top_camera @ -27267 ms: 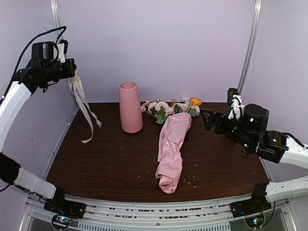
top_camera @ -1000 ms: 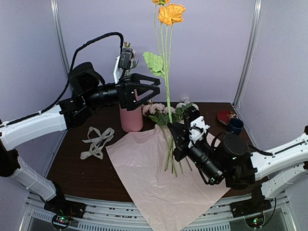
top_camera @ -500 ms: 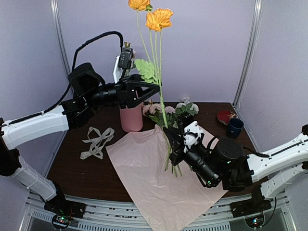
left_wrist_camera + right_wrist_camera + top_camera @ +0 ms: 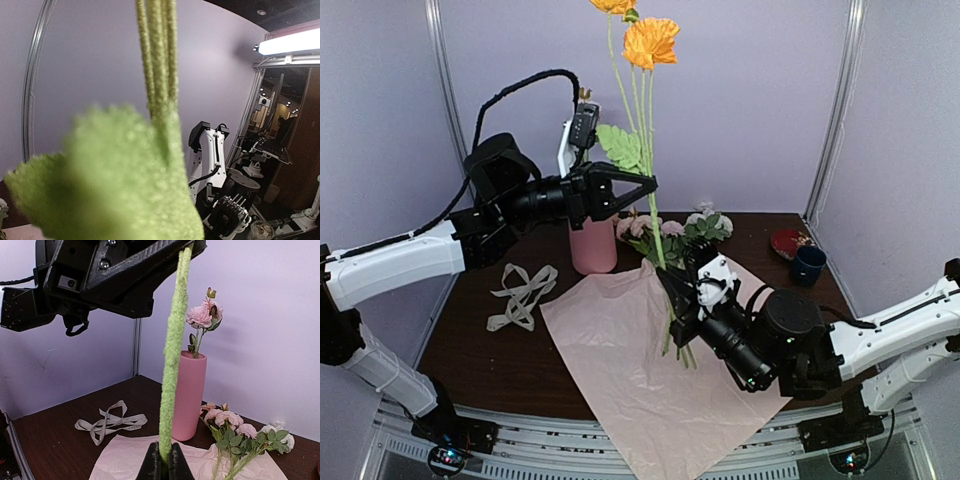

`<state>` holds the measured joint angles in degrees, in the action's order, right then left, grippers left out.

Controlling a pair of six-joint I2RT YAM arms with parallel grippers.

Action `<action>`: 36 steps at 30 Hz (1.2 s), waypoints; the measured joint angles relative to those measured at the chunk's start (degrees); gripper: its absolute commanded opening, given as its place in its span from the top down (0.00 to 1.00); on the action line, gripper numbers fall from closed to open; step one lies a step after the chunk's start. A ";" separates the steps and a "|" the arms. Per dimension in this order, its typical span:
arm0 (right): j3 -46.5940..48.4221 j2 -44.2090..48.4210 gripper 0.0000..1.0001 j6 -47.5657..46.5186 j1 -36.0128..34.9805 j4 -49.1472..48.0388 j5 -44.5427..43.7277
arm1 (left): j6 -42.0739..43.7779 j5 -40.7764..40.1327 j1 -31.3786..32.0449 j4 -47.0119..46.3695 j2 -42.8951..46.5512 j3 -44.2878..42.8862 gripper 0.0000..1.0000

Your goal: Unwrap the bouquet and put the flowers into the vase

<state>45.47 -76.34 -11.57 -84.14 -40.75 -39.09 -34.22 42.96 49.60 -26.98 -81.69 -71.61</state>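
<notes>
A rose [image 4: 200, 316] occupies the vase [image 4: 189, 395] mouth; loose flowers [image 4: 232, 432] lie beside.

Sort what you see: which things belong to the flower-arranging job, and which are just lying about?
Job in hand: orange flowers, loose flowers, vase, pink paper, ribbon.
Lying about: blue cup, red dish.

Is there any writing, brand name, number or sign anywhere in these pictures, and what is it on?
None can be fully read in any view.
The vase, the pink paper, the blue cup and the flowers carry no writing; the ribbon carries small printed lettering.
The left gripper and the right gripper show no legible mark.
The room in the background of the left wrist view is too blurred to read.
</notes>
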 measured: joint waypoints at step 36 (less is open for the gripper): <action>-4.42 19.37 0.09 20.55 13.31 18.51 -7.23 | 22.97 -56.26 -18.08 28.94 -6.38 -39.10 1.00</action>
<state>41.06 -56.97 8.97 -70.83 -22.24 -46.33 -11.25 -13.30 31.53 1.96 -88.07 -110.72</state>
